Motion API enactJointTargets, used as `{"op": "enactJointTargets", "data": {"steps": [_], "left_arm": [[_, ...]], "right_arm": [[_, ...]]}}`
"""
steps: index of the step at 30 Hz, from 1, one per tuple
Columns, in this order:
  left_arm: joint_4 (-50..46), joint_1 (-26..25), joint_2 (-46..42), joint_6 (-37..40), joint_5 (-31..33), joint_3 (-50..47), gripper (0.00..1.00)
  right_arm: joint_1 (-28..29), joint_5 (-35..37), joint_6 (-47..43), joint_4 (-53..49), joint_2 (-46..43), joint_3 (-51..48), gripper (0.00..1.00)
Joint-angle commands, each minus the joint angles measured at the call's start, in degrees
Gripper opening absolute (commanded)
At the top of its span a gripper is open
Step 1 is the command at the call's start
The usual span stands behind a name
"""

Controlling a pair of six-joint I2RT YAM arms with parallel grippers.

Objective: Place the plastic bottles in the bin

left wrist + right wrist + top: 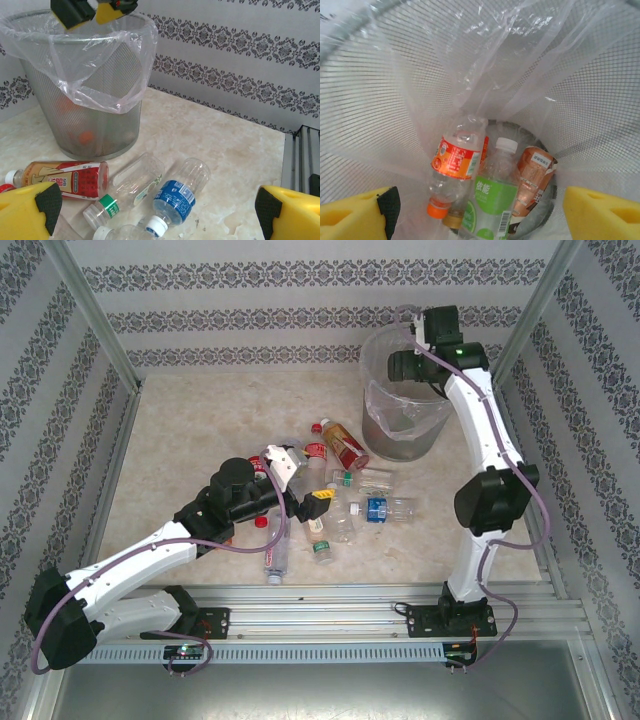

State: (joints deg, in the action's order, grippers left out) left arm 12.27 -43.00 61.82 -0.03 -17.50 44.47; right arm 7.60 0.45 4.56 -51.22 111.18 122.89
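left pincer (300, 480): released, pads spread wide, nothing held, positioned over the left part of the plastic bottles (350, 495) lying loose on the bench (180, 440). right pincer (480, 212): released, empty, above the mouth of the bin (372, 400). bin contents: orange-label bottle (457, 160), green-label bottle (490, 200), brown-label bottle (532, 175). a red-label bottle (65, 179) lies on its side near the bin base.
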Motion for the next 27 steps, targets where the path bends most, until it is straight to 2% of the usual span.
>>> {"op": "enactJointTargets", "data": {"steps": [1, 11, 16, 22, 27], "left_arm": [[-1.9, 0.0, -0.3, 2.4, -0.2, 1.1, 1.00], [-4.0, 0.0, -0.8, 4.8, -0.3, 1.7, 1.00], [-6.2, -0.1, -1.2, 6.7, -0.3, 2.3, 1.00], [-13.3, -0.7, -1.7, 10.1, -0.2, 4.7, 1.00], [-19.1, -1.1, -3.2, 11.8, 0.1, 5.4, 1.00]], "right_arm": [[-0.5, -1.9, 1.2, 0.4, -6.9, -2.6, 0.85], [3.0, -1.5, 3.1, 3.4, -22.4, -17.1, 0.83], [8.6, 1.6, 4.5, 5.8, -31.8, -30.0, 0.82], [13.3, 2.5, 8.4, 7.5, -40.2, -45.5, 0.82], [14.4, 3.3, 18.3, 8.2, -45.3, -57.7, 0.83]]}}
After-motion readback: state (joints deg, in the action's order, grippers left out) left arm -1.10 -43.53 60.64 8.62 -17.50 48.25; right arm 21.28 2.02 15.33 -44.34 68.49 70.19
